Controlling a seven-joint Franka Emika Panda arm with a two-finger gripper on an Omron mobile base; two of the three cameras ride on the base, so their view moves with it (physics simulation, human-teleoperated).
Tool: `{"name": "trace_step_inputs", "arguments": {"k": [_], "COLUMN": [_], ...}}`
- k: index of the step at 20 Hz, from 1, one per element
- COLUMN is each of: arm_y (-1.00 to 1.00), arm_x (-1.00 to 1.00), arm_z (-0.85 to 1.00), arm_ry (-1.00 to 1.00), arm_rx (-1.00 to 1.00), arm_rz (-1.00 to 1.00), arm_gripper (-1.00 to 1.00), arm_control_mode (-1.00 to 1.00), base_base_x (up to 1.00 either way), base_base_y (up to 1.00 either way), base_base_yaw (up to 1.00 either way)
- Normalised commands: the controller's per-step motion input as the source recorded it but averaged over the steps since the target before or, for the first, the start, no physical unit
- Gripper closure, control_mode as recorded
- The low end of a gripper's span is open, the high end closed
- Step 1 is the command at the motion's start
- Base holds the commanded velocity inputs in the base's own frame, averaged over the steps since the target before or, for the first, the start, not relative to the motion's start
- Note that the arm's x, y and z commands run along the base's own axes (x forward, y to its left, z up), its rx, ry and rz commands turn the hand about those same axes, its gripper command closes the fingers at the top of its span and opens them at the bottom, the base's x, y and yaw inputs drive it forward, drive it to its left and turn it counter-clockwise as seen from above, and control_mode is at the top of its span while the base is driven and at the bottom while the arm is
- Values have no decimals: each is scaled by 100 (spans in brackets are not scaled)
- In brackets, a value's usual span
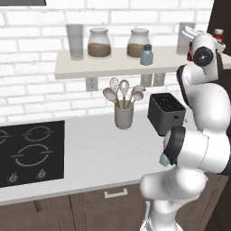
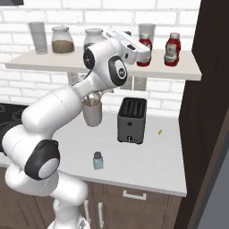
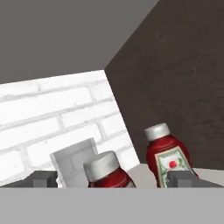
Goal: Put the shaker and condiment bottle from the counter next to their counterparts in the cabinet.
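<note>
Condiment bottle (image 2: 144, 46) stands on cabinet (image 2: 179, 68) (capped).

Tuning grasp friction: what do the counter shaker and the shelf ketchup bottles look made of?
The shaker: translucent blue-grey body, likely glass or clear plastic, with a matte dark cap. The two red bottles: glossy red, probably plastic, with paper-like white labels and dull pale grey caps.

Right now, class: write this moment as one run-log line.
pincer: at shelf, open, clear of red bottle | second red bottle: beside it | shaker: on counter | matching shaker: on shelf
</note>
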Motion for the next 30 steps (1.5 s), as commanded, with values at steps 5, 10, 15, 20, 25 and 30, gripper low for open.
{"name": "trace_step_inputs", "arguments": {"k": [5, 10, 15, 20, 25, 30], "arm_y": [20, 27, 37, 40, 35, 15], "arm_x": [-87, -100, -91, -70, -59, -64], "arm_z": [2, -14, -25, -12, -5, -1], "arm_ry": [-21, -5, 1, 9, 13, 12], "arm_rx": [-12, 0, 0, 0, 0, 0], "arm_rz": [0, 0, 0, 1, 0, 0], "arm_gripper": [-100, -100, -100, -100, -100, -100], "arm_control_mode": [-100, -100, -100, -100, -100, -100], "base_base_x": [0, 0, 0, 0, 0, 0], "base_base_y": [0, 0, 0, 0, 0, 0], "base_base_yaw": [0, 0, 0, 0, 0, 0]}}
